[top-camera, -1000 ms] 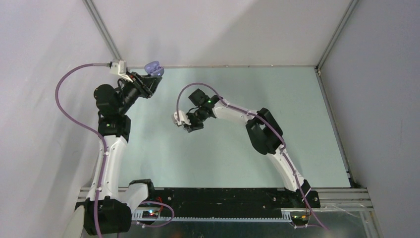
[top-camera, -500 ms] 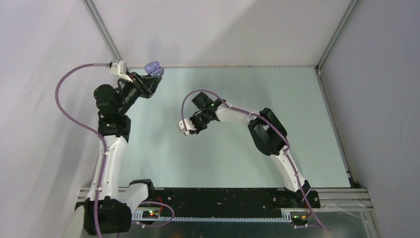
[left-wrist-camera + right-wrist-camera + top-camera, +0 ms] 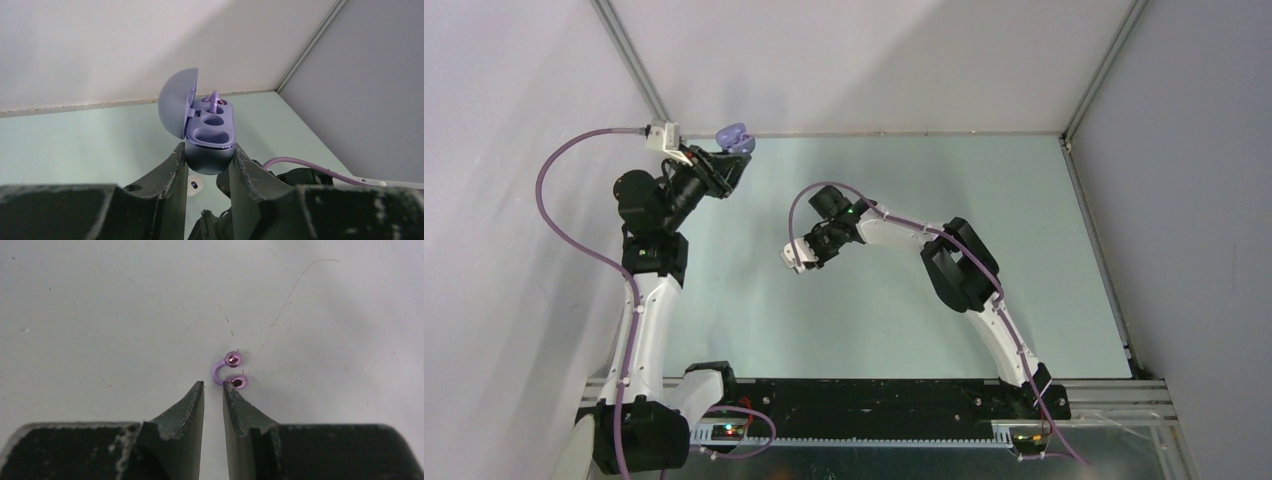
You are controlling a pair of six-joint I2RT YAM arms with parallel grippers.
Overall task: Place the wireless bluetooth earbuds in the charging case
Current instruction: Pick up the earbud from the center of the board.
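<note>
Left gripper (image 3: 207, 147) clamping a lavender plastic charging case (image 3: 210, 127), lid open, one purple clip earbud (image 3: 215, 99) sitting inside; right gripper (image 3: 213, 384) hovering nearly closed, empty, just beside a purple C-shaped earbud (image 3: 216, 371) lying on the pale green table (image 3: 100, 315).

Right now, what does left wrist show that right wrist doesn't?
Only left wrist: the open purple charging case clamped in the left gripper, lid flipped left, with a seated purple earbud in its far well. The nearer wells are empty.
Only right wrist: a loose purple earbud lying on the table at the tip of the right gripper, whose fingers stand narrowly apart and hold nothing. A stray hair lies beside it.
Both: the pale table. Neither shows any white earbuds.
</note>
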